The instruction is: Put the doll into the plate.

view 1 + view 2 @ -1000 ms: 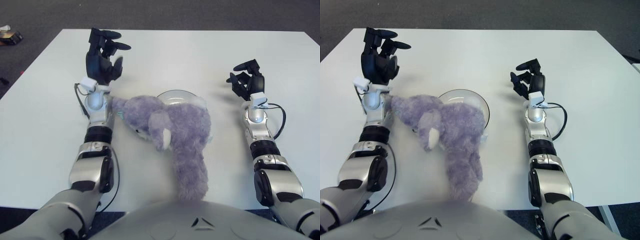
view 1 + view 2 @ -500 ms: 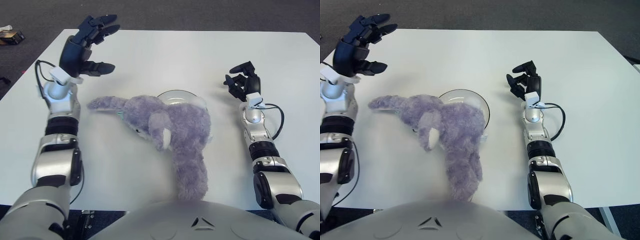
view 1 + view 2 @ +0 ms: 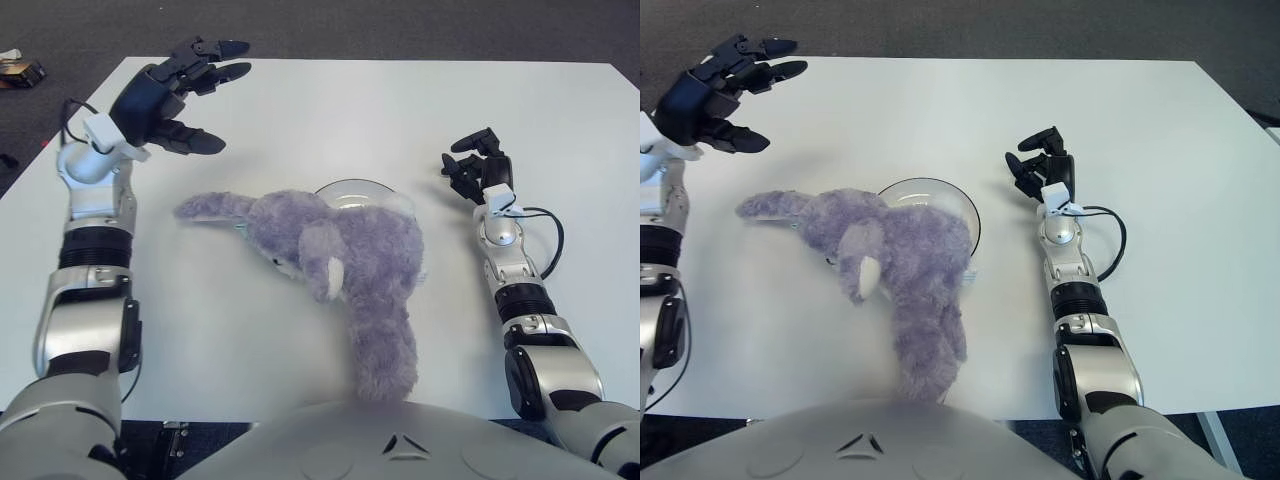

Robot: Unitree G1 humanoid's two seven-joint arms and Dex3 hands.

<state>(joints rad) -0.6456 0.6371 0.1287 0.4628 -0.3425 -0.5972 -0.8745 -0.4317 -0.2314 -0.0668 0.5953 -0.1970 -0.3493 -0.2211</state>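
A grey-purple plush elephant doll (image 3: 345,265) lies on the white table, its body covering the near half of a clear glass plate (image 3: 355,192). Its trunk (image 3: 205,208) stretches left and one limb reaches toward the front edge. My left hand (image 3: 170,95) hovers above the table's far left, up and left of the trunk, fingers spread and empty. My right hand (image 3: 475,170) shows just right of the plate, fingers loosely curled, holding nothing.
The white table (image 3: 330,110) spans the view, with dark carpet beyond its far edge. A small dark object (image 3: 20,70) lies on the floor at the far left. A black cable (image 3: 545,235) loops beside my right forearm.
My left hand has moved away from the doll's trunk and swung out to the far left, fingers spreading. My right hand drifted slightly left toward the plate. The doll stayed put.
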